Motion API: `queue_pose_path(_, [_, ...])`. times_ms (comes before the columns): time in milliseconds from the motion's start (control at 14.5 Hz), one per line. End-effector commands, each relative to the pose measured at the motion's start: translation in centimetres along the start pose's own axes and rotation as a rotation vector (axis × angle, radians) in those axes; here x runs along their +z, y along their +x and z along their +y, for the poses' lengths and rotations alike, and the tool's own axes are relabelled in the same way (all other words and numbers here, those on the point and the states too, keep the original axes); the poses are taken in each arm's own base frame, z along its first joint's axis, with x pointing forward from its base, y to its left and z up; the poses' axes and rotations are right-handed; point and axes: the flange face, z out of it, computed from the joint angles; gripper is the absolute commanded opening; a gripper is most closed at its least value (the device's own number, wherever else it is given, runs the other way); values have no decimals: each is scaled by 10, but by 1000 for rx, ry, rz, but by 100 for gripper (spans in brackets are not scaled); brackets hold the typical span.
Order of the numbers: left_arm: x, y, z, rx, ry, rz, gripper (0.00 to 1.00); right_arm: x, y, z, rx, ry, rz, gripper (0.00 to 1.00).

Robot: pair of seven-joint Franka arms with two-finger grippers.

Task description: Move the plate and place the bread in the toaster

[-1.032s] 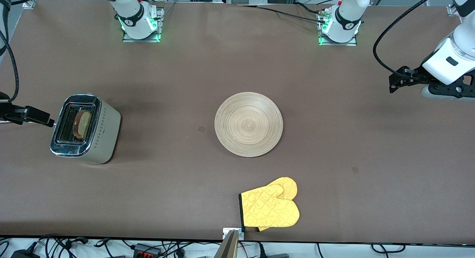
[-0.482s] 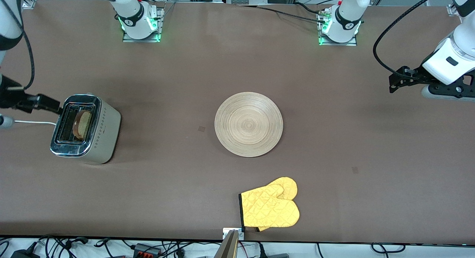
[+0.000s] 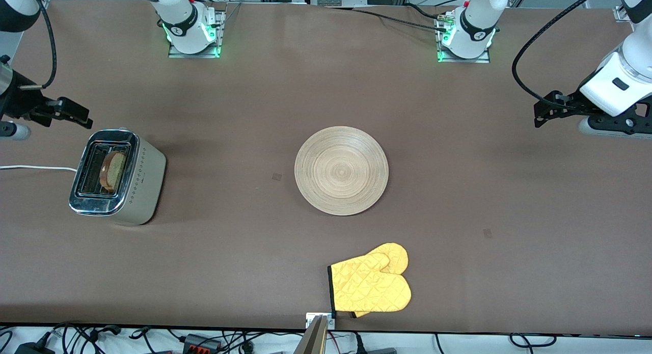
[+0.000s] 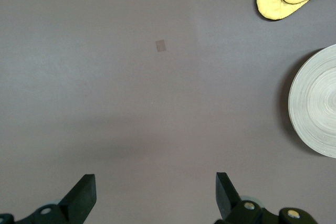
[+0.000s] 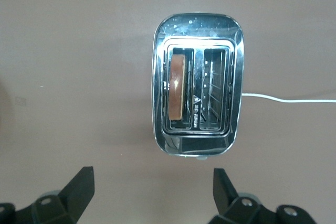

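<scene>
Brown table (image 3: pixel 229 252) carrying the toaster (image 3: pixel 118 177) at the right arm's end, the plate (image 3: pixel 341 170) mid-table, yellow oven mitt (image 3: pixel 370 285) nearer the front camera than the plate, apart from it.

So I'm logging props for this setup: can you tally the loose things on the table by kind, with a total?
Plate: 1, light wood, mid-table.
Toaster: 1, toward the right arm's end.
Bread: 1 slice, standing in a toaster slot.
Oven mitts: 2, yellow, stacked, nearer the front camera than the plate.
Total: 5
</scene>
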Motion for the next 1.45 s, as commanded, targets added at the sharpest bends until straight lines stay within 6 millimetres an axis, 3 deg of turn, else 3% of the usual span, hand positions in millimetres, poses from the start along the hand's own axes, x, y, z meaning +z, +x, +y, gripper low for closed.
queue_pose_path(0, [-9, -6, 1, -3, 15, -2, 100, -4, -12, 0, -15, -10, 13, 100])
queue_pose_path(1377, [-8, -5, 3, 0, 15, -5, 100, -12, -11, -2, -13, -6, 10, 100])
